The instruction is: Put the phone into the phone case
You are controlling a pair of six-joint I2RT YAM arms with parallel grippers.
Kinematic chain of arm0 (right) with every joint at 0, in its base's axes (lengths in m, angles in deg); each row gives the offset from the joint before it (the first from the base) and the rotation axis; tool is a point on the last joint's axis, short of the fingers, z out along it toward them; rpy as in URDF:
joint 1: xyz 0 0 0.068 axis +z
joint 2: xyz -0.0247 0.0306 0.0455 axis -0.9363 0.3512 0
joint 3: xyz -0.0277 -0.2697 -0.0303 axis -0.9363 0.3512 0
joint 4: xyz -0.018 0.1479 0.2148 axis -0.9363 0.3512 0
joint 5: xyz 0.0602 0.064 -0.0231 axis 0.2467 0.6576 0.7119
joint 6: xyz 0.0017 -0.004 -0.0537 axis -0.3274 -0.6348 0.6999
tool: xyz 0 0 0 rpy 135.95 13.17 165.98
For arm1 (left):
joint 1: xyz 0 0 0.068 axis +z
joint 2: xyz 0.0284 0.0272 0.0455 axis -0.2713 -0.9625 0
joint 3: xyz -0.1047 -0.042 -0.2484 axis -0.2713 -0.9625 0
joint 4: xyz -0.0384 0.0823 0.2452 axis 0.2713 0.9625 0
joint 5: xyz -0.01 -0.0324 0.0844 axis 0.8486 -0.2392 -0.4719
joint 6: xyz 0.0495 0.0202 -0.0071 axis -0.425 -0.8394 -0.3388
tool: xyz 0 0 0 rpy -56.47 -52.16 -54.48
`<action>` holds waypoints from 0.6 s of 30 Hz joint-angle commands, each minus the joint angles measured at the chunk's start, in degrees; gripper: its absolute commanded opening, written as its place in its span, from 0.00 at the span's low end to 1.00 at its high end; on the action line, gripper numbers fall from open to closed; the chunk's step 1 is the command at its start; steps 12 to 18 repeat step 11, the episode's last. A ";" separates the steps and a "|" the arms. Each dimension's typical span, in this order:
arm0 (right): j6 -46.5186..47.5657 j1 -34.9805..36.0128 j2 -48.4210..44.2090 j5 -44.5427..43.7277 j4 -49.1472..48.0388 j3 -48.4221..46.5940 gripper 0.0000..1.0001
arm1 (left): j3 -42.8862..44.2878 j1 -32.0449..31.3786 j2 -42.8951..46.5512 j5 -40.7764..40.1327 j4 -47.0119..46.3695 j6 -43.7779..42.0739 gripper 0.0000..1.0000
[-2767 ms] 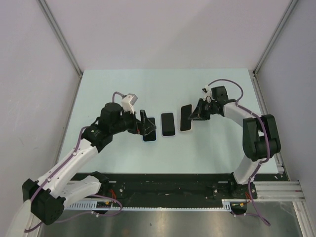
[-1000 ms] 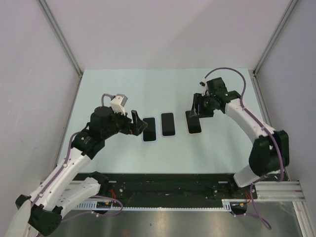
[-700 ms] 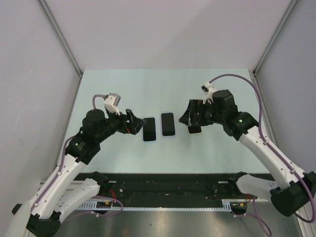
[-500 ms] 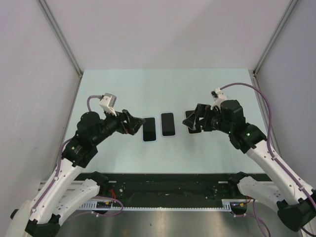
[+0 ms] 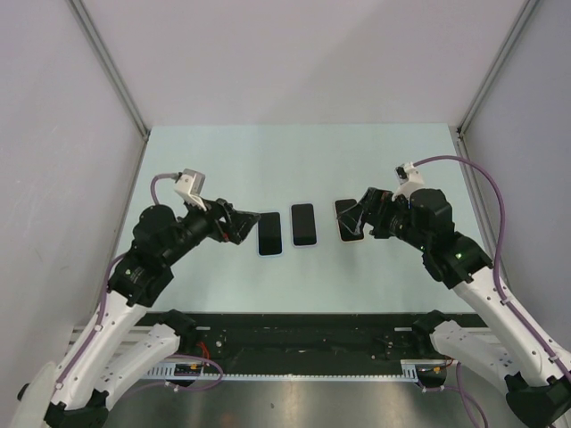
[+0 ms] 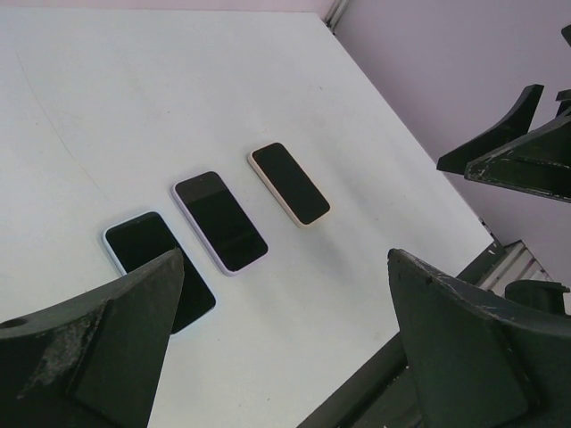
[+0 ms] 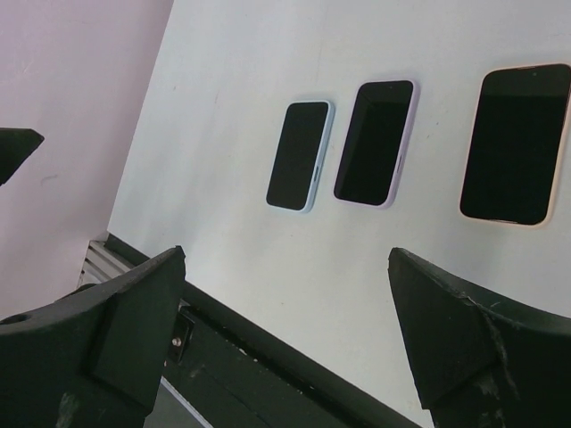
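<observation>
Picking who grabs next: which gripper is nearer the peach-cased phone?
Right. The right gripper hangs over the peach-cased phone; the left gripper sits left of the blue-cased phone, two phones away.

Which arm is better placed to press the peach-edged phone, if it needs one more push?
Right, I think. The right gripper hovers open over the peach-edged phone. The left gripper is open at the row's other end, by the blue-edged phone, with the lavender-edged phone between.

One camera looks down from high behind the table (image 5: 294, 152); both wrist cameras slant inward, closer, sharing the row of phones (image 5: 303, 224).
</observation>
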 commanded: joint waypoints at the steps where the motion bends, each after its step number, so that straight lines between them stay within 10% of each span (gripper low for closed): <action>1: -1.13 0.24 -0.66 0.16 -2.67 0.19 1.00 | 0.57 0.39 1.39 -1.10 -1.19 0.80 1.00; 18: -0.16 0.15 -1.54 -0.98 -1.96 0.28 1.00 | 0.40 0.47 1.83 -1.71 -1.37 0.80 1.00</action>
